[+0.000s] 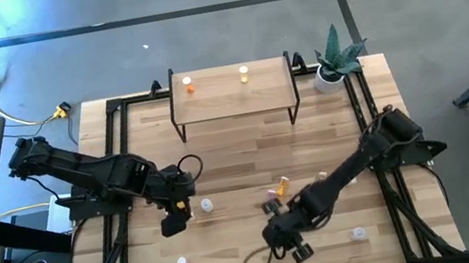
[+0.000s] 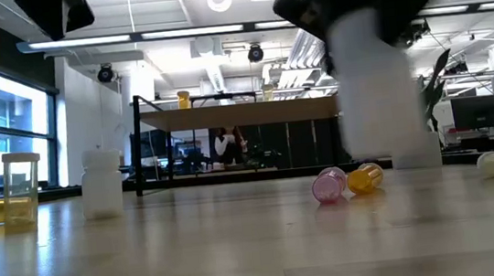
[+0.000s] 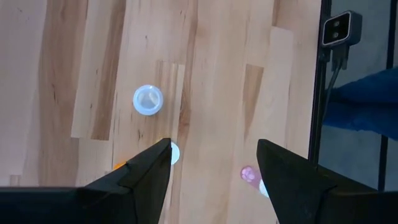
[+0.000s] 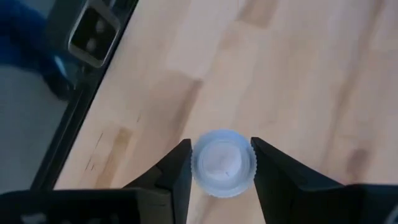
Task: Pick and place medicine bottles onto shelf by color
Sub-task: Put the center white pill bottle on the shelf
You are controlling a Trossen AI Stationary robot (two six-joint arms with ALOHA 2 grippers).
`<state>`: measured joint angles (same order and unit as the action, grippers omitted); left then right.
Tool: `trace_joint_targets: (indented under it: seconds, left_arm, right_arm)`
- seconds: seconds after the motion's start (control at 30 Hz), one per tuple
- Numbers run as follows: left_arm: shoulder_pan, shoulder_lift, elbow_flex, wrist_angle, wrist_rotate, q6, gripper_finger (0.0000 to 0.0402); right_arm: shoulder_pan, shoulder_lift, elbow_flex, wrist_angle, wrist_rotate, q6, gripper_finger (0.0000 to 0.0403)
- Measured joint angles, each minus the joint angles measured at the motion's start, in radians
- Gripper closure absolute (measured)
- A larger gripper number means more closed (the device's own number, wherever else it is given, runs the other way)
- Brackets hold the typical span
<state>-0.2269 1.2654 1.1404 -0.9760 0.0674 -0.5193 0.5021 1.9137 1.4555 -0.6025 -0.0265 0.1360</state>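
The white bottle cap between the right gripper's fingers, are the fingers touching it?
Touching. In the right wrist view, the right gripper has both fingers pressed against the sides of the white bottle cap, with no gap showing.

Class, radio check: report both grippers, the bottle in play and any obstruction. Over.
Right gripper fingers closed around a white-capped bottle near the table's front. Left gripper open, hovering over standing bottles. Shelf holds two bottles. Nothing blocking.
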Motion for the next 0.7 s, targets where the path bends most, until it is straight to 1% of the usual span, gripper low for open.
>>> trace_joint_targets:
  seconds: [0.1,0.23,0.4,0.57,0.7]
  left_arm:
    - [0.013,-0.015,0.000,0.000,-0.007,0.036,0.0174]
    - [0.031,-0.033,0.000,0.000,-0.064,0.084,0.0174]
    - [0.063,-0.042,0.000,0.002,-0.119,0.153,0.0174]
    - [0.104,-0.042,0.000,0.003,-0.136,0.209,0.0174]
    - [0.130,-0.042,0.000,0.009,-0.152,0.240,0.0174]
  right_arm:
    - [-0.037,-0.040,0.000,-0.024,0.000,0.039,0.0278]
    - [-0.093,-0.107,0.000,-0.076,0.031,0.082,0.0278]
    - [-0.171,-0.189,0.000,-0.113,0.111,0.112,0.0278]
    - [-0.254,-0.268,0.000,-0.138,0.219,0.117,0.0278]
    - [-0.333,-0.334,0.000,-0.143,0.280,0.091,0.0278]
